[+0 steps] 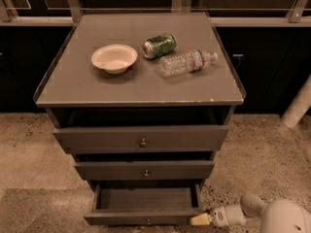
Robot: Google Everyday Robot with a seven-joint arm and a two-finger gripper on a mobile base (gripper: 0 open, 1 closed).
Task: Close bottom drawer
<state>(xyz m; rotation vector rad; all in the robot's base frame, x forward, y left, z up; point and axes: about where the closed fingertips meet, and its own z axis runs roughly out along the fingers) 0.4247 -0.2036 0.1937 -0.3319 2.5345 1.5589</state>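
Note:
The bottom drawer (144,217) is the lowest of three grey-brown drawers in the cabinet. It is pulled well out, its shallow box looks empty, and its small dark knob (147,222) sits at the front's centre, at the picture's lower edge. My gripper (200,220) reaches in from the lower right on a white arm. Its pale tip is at the drawer front's right end, touching it or nearly so.
The middle drawer (145,170) and top drawer (141,139) stand slightly out. On the cabinet top (97,89) are a white bowl (114,58), a green can (159,45) on its side and a clear plastic bottle (187,63) lying down. Speckled floor surrounds the cabinet. A white pole (297,107) stands at right.

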